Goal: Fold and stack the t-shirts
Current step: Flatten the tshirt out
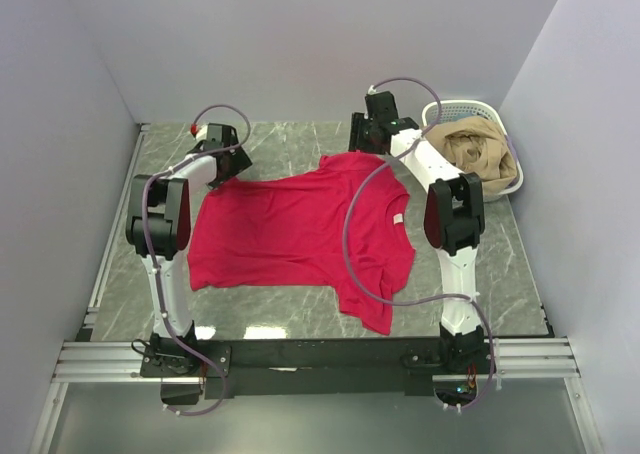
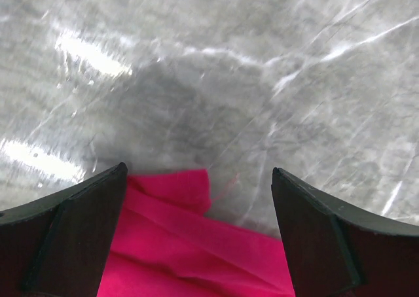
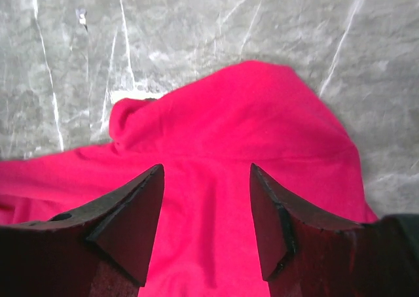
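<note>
One red shirt (image 1: 300,229) lies spread nearly flat on the desk (image 1: 500,274) between the arms, neck to the right. The left jaws gape wide over its far-left corner (image 2: 177,186), holding nothing. The right jaws stand half open over the far sleeve (image 3: 262,107), pinching nothing either. The cloth looks light, limp and quick to wrinkle; it is best pinched at corners and hems. Tan cloth (image 1: 485,154) sits in the basket (image 1: 447,107).
</note>
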You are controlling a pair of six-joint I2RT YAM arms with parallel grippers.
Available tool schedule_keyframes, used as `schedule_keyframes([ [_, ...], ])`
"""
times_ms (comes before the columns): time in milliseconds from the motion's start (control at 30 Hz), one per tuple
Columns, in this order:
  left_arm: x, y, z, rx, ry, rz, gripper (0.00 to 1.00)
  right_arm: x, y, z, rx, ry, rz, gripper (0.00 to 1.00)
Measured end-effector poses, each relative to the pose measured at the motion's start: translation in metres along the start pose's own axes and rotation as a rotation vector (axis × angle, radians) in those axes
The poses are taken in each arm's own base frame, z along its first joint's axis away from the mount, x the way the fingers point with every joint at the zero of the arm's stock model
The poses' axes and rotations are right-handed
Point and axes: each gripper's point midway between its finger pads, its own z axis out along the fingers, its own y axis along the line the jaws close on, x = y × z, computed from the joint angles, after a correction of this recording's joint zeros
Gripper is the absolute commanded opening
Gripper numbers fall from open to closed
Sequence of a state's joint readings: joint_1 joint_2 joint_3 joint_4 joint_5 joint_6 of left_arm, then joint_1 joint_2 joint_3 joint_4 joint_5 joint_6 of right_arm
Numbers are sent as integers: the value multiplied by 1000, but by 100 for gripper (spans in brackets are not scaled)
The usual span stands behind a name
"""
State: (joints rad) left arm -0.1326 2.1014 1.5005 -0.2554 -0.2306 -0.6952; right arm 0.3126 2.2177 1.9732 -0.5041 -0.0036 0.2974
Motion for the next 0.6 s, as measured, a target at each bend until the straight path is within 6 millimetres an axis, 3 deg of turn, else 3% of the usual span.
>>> schedule_keyframes([
  [200, -17, -18, 1, 50, -18, -5, 96, -4, 4, -1, -26, 11, 3, 61],
  [333, -15, -30, -2, 130, -10, 2, 96, -4, 7, 2, -47, 5, 4, 61],
  [433, 3, -35, -14, 221, 43, 16, 95, 11, 4, 7, -48, 38, 5, 61],
  [600, 6, -59, -42, 375, 77, 45, 95, 28, 0, 11, -44, 76, 6, 61],
])
